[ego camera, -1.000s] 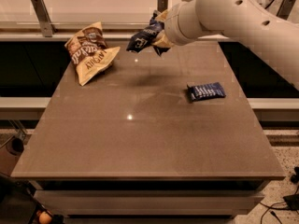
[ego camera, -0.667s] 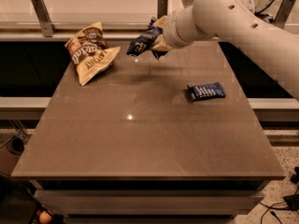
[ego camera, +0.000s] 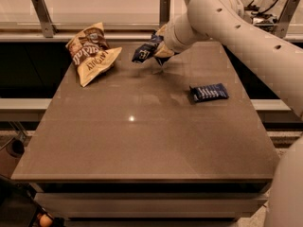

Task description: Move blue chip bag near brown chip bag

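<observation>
The blue chip bag (ego camera: 146, 51) is a crinkly dark-blue bag with white lettering, held just above the far part of the table. My gripper (ego camera: 160, 49) is shut on its right end, reaching in from the right on the white arm (ego camera: 236, 27). The brown chip bag (ego camera: 92, 51) lies at the table's far left corner, a short gap to the left of the blue bag.
A small dark-blue rectangular snack packet (ego camera: 209, 92) lies on the right side of the brown table (ego camera: 142, 141). A rail with metal posts (ego camera: 42, 15) runs behind the table's far edge. The floor shows at the lower left.
My gripper has lowered the blue bag toward the table. The snack packet and brown bag have not moved.
</observation>
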Robot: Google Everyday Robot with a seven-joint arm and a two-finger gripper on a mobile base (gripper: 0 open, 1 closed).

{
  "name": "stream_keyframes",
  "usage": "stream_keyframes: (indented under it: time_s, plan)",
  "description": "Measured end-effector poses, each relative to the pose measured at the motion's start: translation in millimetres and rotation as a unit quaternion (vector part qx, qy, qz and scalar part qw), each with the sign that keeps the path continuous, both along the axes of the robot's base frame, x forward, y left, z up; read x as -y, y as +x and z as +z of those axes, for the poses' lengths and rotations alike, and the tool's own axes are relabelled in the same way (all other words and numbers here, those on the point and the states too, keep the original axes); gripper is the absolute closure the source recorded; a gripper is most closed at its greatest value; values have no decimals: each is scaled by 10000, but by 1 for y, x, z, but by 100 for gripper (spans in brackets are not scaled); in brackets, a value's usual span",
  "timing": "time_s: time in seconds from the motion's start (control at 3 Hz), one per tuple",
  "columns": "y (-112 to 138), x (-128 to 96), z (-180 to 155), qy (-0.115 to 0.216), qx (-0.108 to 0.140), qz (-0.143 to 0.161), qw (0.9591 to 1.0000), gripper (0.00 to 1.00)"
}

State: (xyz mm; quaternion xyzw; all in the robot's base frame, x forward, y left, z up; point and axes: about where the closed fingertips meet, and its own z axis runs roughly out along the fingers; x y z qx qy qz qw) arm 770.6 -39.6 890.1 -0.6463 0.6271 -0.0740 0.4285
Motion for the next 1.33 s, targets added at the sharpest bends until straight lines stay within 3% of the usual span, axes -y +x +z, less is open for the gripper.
stream_keyframes:
  time_s: [0.67,1.33]
  plan:
    - [30,-26,-2,-307,-51,350,9989,100]
    - [31,-30,-4,-299,-64,378,9988,59]
